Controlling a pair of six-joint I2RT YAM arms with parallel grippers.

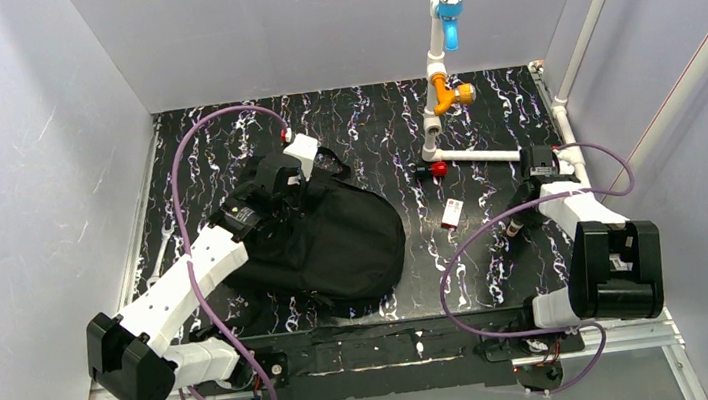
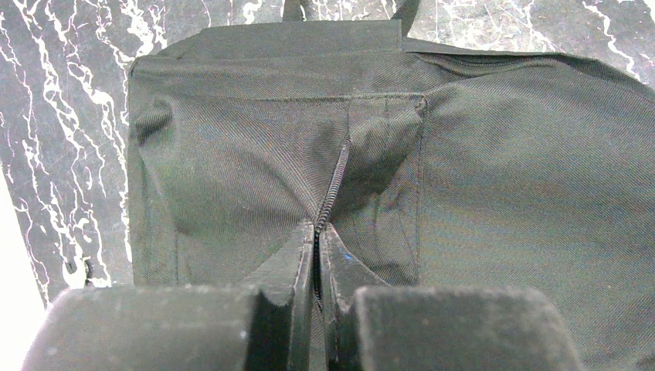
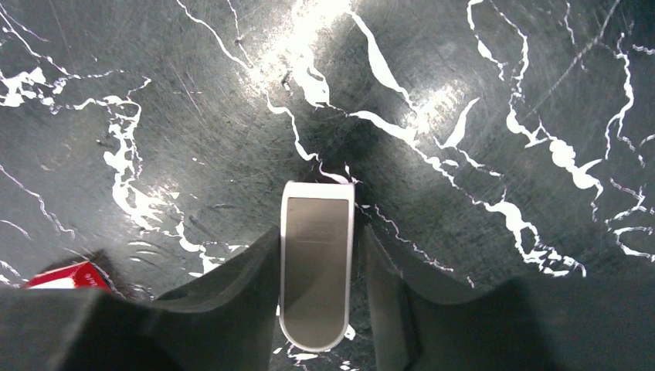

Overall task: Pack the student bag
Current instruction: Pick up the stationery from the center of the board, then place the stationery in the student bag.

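Left claw (image 2: 317,259) is clenched on the zip (image 2: 334,185) of the student bag (image 1: 335,242), which slumps on the left of the desk (image 1: 382,126), likely to steady its opening. Right claw (image 3: 318,232) straddles a small grey item (image 3: 317,270) lying flat, apparently the next thing to pack; I cannot tell whether it grips yet.

The student bag (image 1: 335,242) is plain black. The table (image 1: 392,125) under it is black marble, veined white and purple. Right of the bag are a white-and-red box (image 1: 450,213), a white pipe (image 1: 433,55) with a blue fitting (image 1: 449,10) and an orange fitting (image 1: 447,96), and a white-rimmed grey tab (image 3: 317,263).
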